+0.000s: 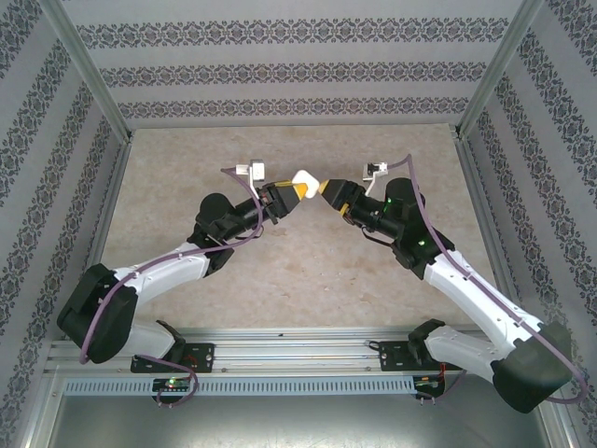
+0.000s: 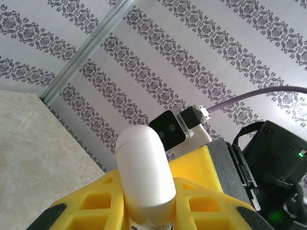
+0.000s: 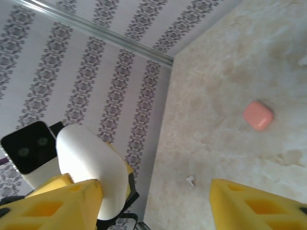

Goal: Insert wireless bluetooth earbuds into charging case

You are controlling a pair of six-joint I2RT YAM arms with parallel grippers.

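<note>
Centre frame, above the worktop (image 1: pixel 187 177), jaws of the left arm (image 1: pixel 177 266) clamp a white case (image 1: pixel 304 177) while those of the right arm (image 1: pixel 466 280) gape beside it. A tiny white speck (image 3: pixel 190 180) lies on the worktop. A clumsy closing could knock the case loose.

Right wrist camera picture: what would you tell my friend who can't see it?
A white rounded plastic case shows up close beside the right arm's open yellow tool. Farther off, a small pink rounded case and a tiny white speck lie on the beige stone-look table, with patterned wallpaper behind.
</note>
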